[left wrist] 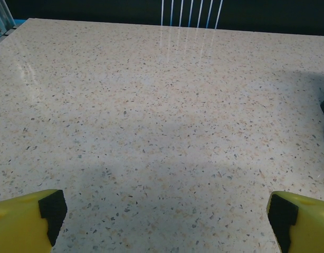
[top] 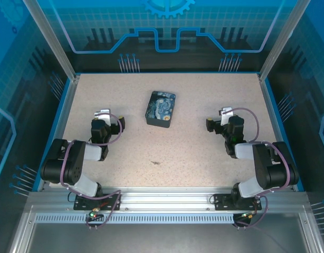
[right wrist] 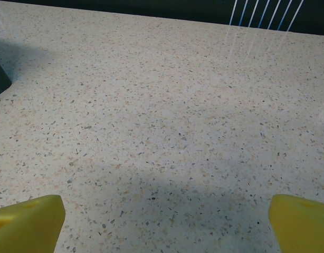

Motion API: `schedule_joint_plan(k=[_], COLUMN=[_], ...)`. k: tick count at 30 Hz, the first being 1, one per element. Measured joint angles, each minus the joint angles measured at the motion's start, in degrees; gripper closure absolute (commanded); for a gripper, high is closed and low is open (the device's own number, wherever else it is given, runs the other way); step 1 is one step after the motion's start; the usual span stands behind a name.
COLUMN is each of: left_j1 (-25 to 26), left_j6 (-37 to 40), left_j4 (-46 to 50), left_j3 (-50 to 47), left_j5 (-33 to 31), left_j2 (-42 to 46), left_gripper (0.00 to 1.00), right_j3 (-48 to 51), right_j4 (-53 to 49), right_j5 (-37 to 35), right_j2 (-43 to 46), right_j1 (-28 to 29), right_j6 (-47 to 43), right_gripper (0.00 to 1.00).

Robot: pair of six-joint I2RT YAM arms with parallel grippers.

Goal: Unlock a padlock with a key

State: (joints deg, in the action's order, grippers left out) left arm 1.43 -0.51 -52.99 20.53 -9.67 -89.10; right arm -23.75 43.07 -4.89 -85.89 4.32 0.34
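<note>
Both arms sit either side of the speckled table (top: 204,158), left gripper (left wrist: 164,216) and right gripper (right wrist: 164,221) spread wide with nothing in them. Looks like a ready pose to me. I'm guessing the padlock (top: 155,163) is that tiny dark speck between the arms, well apart from the painted tin (top: 161,109), so either arm could reach it. It's too small to pick a key out.

Tiny dark padlock (top: 155,163), lying on the speckled table (top: 204,158) near its middle, shackle state too small to tell
</note>
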Motion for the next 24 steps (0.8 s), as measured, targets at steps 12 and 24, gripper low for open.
schedule_joint_plan(k=[12, 24], left_j1=[1.2, 4.9], left_j6=[0.0, -17.4], left_j4=[15.0, 41.6], left_j3=[6.1, 28.3], left_j5=[-2.9, 1.2], left_j2=[7.2, 10.2], left_gripper=[0.01, 0.01], right_j3=[-10.9, -18.4], right_j4=[-20.1, -45.1], right_j5=[-0.7, 8.7], right_j2=[6.8, 16.0], right_j1=[-0.1, -3.5], right_j6=[2.8, 24.7], right_gripper=[0.00, 0.00])
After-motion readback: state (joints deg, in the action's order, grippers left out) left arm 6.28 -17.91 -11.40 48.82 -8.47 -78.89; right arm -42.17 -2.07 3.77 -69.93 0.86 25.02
